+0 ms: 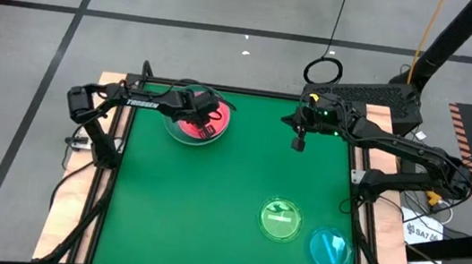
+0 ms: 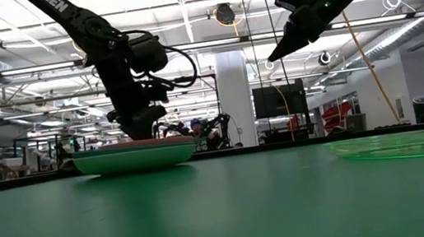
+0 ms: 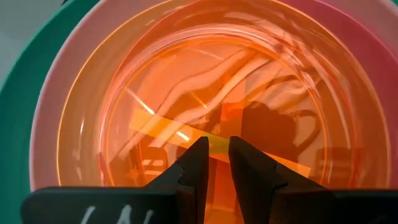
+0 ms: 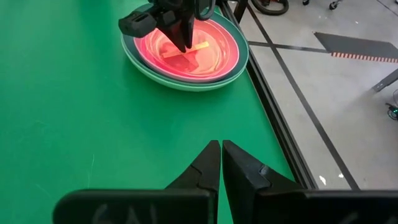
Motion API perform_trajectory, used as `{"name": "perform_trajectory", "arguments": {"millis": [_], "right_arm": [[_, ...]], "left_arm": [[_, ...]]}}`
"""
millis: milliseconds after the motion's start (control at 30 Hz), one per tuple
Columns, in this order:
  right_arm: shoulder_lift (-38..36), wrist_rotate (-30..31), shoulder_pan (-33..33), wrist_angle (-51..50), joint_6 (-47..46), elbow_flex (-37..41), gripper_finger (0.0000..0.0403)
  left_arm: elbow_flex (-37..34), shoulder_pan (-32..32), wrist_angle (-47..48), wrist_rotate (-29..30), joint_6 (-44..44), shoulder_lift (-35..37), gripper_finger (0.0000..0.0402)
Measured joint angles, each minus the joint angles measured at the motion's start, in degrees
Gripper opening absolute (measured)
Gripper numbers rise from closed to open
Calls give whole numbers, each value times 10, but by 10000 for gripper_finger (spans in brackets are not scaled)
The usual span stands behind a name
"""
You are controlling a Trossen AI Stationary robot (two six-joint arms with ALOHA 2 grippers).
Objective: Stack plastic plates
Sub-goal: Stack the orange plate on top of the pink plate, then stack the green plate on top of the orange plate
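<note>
A stack of plates (image 1: 184, 131) sits near the table's far left corner. A light green plate is at the bottom (image 2: 136, 157), with teal and pink rims above it (image 4: 233, 53). A translucent amber plate (image 3: 186, 81) lies on top. My left gripper (image 3: 219, 142) points down into that plate's middle (image 4: 185, 45), its fingers shut to a thin slit. My right gripper (image 1: 298, 144) is shut and hangs raised over the far right of the table (image 2: 274, 56). A small green plate (image 1: 281, 220) and a cyan one (image 1: 330, 249) lie flat near the right front. My left gripper comes from above, pointing down at the amber plate's flat middle (image 3: 211, 118). I cannot tell whether its fingertips touch the plate. The stack rests on the table.
The green mat (image 1: 207, 219) is bare between the stack and the two small plates. The table's metal frame edge (image 4: 264, 99) runs close beside the stack, with floor beyond it. Cables and equipment lie off the table's right side.
</note>
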State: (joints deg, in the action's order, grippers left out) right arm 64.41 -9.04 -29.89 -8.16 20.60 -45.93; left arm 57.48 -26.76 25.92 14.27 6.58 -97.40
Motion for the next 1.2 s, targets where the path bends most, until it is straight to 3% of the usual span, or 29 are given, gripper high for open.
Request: {"name": "perform_trajectory", "arguments": {"millis": [733, 1000, 1200], "right_arm": [[0, 0, 0, 0, 0, 0, 11], [0, 0, 0, 1, -2, 0, 11], [0, 0, 0, 2, -49, 0, 11]], "left_arm": [[-1, 12, -16, -14, 7, 1, 74], [-2, 20, -25, -10, -2, 75, 74], [-2, 84, -70, -7, -28, 135, 74]]}}
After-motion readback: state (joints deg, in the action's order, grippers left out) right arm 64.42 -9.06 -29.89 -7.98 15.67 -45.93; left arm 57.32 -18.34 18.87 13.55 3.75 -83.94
